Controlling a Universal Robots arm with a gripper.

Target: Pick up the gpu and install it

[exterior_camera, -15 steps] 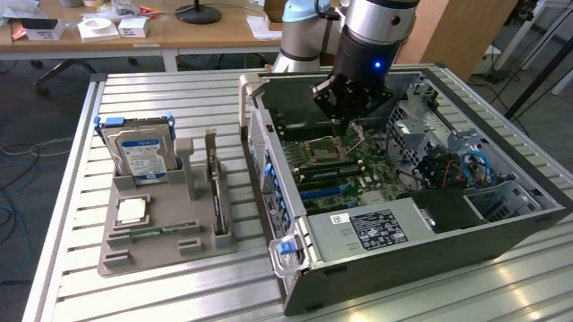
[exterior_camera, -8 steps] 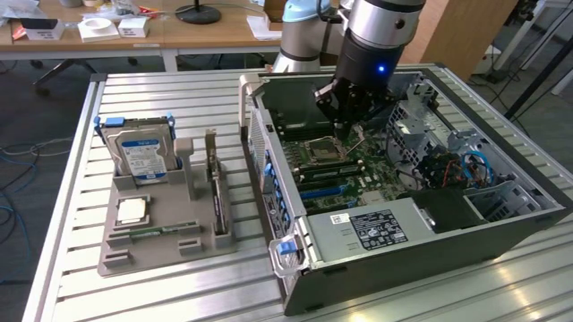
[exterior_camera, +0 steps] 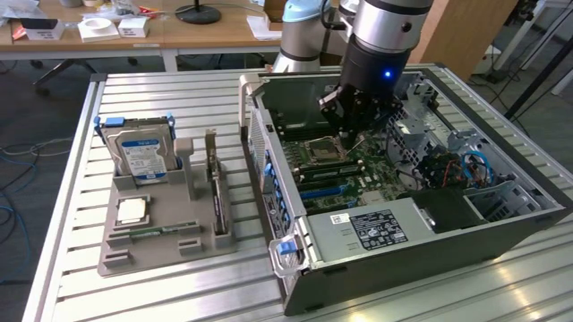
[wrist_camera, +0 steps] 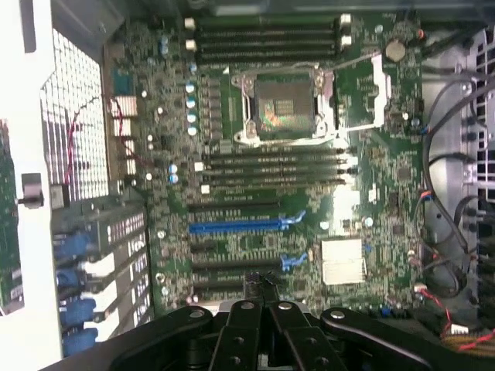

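A: Where is the gpu (exterior_camera: pixel 215 181) sitting?
B: It is standing on edge in the grey holder (exterior_camera: pixel 152 251) on the surface (exterior_camera: pixel 179 94), beside the case (exterior_camera: pixel 430 235).
A: And the fingers (wrist_camera: pixel 254 287)?
B: They are pressing together, empty, and hovering over the motherboard (wrist_camera: pixel 255 232).

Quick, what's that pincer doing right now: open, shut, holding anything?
Pincer: shut, with nothing visible between its fingertips, over the motherboard.
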